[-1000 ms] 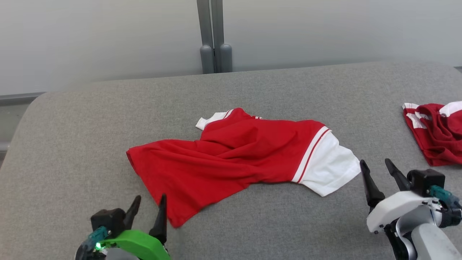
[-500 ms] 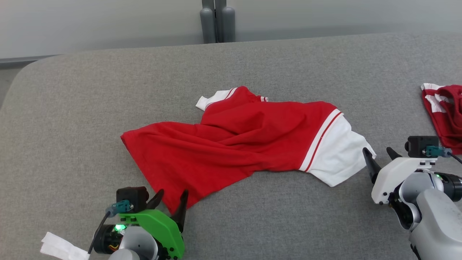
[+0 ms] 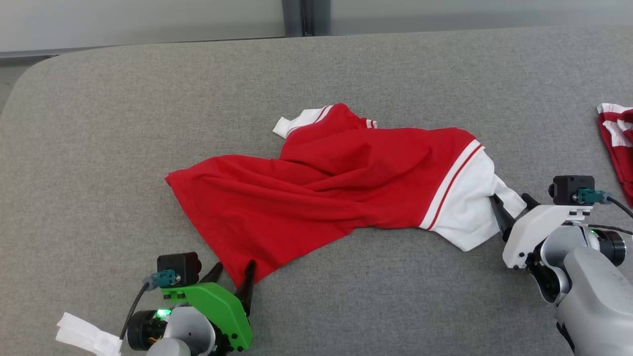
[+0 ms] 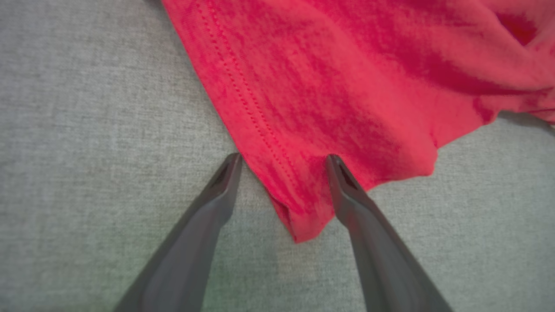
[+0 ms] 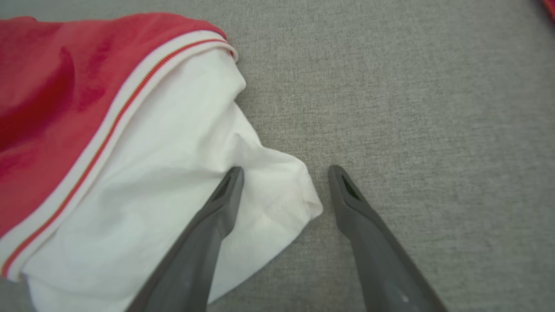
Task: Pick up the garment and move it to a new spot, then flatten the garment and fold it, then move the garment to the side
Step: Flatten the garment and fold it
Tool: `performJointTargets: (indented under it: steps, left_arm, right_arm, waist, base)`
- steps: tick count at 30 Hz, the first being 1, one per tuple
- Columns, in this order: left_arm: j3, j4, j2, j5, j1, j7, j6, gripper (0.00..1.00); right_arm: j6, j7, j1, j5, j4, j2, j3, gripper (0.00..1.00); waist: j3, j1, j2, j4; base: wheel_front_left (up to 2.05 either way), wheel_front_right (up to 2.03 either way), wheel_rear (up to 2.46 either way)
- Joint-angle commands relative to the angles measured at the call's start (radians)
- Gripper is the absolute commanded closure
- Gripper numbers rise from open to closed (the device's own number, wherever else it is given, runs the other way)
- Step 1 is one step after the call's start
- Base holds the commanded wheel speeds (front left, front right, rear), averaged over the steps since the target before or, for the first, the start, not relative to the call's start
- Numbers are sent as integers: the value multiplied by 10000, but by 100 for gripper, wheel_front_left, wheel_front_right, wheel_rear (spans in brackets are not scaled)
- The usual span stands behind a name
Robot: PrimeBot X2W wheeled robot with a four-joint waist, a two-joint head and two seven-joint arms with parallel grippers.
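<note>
Garment: your red shirt (image 3: 336,198) lies rumpled mid-surface on the grey cushion (image 3: 123,123), between the two grippers.
Long axis: it runs across the robot. The hem end is at its left and nearer, and the white sleeve (image 3: 470,207) is at its right.
Left gripper (image 3: 234,267): spread, straddling the near hem corner, with one tip over red cloth and one beside the hem.
Right gripper (image 3: 509,198): spread at the sleeve's tip. One finger overlaps white cloth, possibly touching, and the other is over bare grey.
Since a second ago: both grippers stood clear of the shirt and have now closed in on it. The head camera tipped down, so you should disregard the shirt's shift. Its folds look unchanged.
Right edge: another red-and-white garment (image 3: 618,143).
</note>
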Motion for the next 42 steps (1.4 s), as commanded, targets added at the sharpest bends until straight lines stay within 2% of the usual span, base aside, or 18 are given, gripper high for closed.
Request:
performJointTargets:
  steps: [1, 6, 7, 8, 9, 10, 11, 12, 20, 30, 36, 42]
  left_arm:
    - [-5, 76, 71, -143, 188, 228, 69, 0]
    - [-346, -171, -9, -460, 464, 869, -216, 0]
    - [-405, -199, -26, -496, 473, 942, -226, 10]
    - [-469, -220, -37, -531, 483, 1012, -239, 31]
    - [-497, -242, -49, -563, 478, 1034, -242, 57]
    - [-510, -265, -63, -561, 444, 1001, -218, 75]
    - [-514, -249, -66, -563, 405, 963, -199, 100]
    - [-519, -211, -67, -574, 371, 930, -193, 100]
    - [-199, -268, 147, -624, 377, 182, -231, 100]
    - [81, -1543, 665, -613, 433, -771, -563, 100]
    - [229, -1588, 1228, -439, -1102, -1482, -971, 100]
    - [119, -421, 1340, -951, -4236, -1616, -1221, 100]
  right_arm:
    - [8, 91, 122, 119, 268, 120, 206, 0]
    - [22, 5, 176, 503, 511, 183, 552, 0]
    - [24, -5, 188, 561, 540, 202, 621, 13]
    - [27, -7, 203, 628, 574, 215, 702, 24]
    - [34, -18, 206, 694, 582, 218, 775, 47]
    - [34, -89, 211, 779, 553, 217, 865, 65]
    - [34, -158, 209, 841, 511, 204, 935, 85]
    - [33, -253, 210, 923, 480, 176, 1011, 100]
    - [13, -1575, 308, 1684, -44, -112, 1308, 100]
    - [7, -2982, 1305, 3506, -2392, -505, 1231, 100]
    - [8, -3195, 648, 4529, -3661, -416, 1064, 100]
    - [8, -3238, -1408, 5219, -4028, -438, 996, 100]
  waist:
    - [33, 0, 0, 24]
    - [43, 0, 0, 82]
    - [38, 0, 0, 87]
    - [29, 0, 0, 91]
    - [20, 0, 0, 93]
    - [9, 0, 0, 92]
    - [-6, 0, 0, 88]
    - [-37, 0, 0, 77]
    - [-620, 0, 0, 12]
    - [-1491, 0, 0, -118]
    - [-1099, 0, 0, -264]
    - [520, 0, 0, -235]
  base:
    - [0, 0, 0]
    - [0, 0, 0]
    - [0, 0, 0]
    - [0, 0, 0]
    - [0, 0, 0]
    - [0, 0, 0]
    - [0, 0, 0]
    - [0, 0, 0]
    - [0, 0, 0]
    - [0, 0, 0]
    - [0, 0, 0]
    - [0, 0, 0]
